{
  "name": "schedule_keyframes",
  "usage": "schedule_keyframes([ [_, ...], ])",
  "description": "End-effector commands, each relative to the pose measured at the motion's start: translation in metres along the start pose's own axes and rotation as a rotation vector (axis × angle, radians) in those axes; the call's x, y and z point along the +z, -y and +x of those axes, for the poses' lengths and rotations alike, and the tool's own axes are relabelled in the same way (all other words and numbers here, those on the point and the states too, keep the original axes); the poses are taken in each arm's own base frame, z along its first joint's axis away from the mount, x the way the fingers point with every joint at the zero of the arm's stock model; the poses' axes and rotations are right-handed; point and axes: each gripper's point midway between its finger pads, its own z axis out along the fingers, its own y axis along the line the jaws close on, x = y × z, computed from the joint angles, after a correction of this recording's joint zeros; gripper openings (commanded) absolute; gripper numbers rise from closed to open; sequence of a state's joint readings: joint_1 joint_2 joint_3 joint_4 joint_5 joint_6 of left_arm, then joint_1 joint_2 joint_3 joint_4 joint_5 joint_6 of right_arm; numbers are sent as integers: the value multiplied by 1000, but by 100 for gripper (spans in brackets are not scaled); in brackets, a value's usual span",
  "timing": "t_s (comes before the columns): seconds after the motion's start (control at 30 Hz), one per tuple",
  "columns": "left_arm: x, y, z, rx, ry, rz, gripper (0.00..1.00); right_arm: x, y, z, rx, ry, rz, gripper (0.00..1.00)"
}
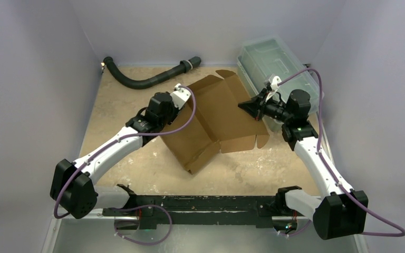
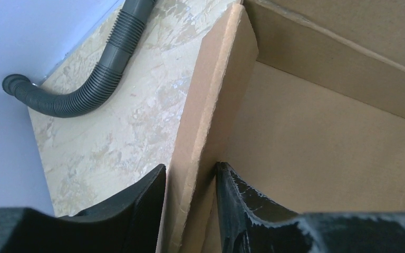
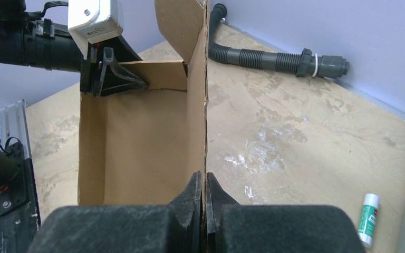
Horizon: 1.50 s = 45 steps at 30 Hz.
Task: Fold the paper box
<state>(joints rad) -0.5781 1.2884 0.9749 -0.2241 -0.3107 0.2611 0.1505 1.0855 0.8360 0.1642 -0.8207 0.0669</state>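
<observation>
meanwhile, two arms flank a half-folded carton

the paper box (image 1: 216, 121), plain brown corrugated cardboard, sits partly formed near the middle of the mottled tan table (image 1: 132, 158), between the two arms. its base panel is held at a slant, several walls and flaps stand raised, and one corner points toward the arms' bases.

the right gripper (image 3: 204, 182) is clamped on the box's right-hand wall. its two fingers are pressed together with the thin cardboard edge pinched between them, and the wall stands upright in front of its wrist camera.

the left gripper (image 2: 190, 174) is at the opposite wall with its jaws parted, one finger outside the cardboard and one inside the box. the wrist view does not show whether either finger presses on the wall.

a dark ribbed hose (image 1: 147, 79) curves along the table's far edge, well apart from the box. a clear greenish plastic bin (image 1: 274, 58) with a lid stands at the far right corner, just behind the right arm's wrist. a small white and green tube (image 3: 369, 211) lies on the table by the right edge, seen only from the right wrist.
</observation>
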Motion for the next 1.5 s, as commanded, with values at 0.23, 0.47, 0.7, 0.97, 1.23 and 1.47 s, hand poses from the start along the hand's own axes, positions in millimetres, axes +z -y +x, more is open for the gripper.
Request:
schedule_keyframes([
  [0.23,-4,-13,-5,-3,5,-51,4,0,-5,-16,-53,32,-19,0],
  [0.47,5,-1,-14,3,10,-34,0,-1,-13,-18,-57,44,-58,0],
  [0.7,11,7,-16,-1,-2,-28,8,-1,-10,-18,-58,45,-40,0],
  [0.97,-3,3,-22,-63,47,-36,30,-1,-1,-17,-63,36,9,0],
  [1.23,-20,-6,-33,-104,86,-46,43,0,2,-15,-63,29,19,0],
  [1.47,-25,-1,-46,-147,115,-1,54,1,3,-11,-59,22,14,0],
])
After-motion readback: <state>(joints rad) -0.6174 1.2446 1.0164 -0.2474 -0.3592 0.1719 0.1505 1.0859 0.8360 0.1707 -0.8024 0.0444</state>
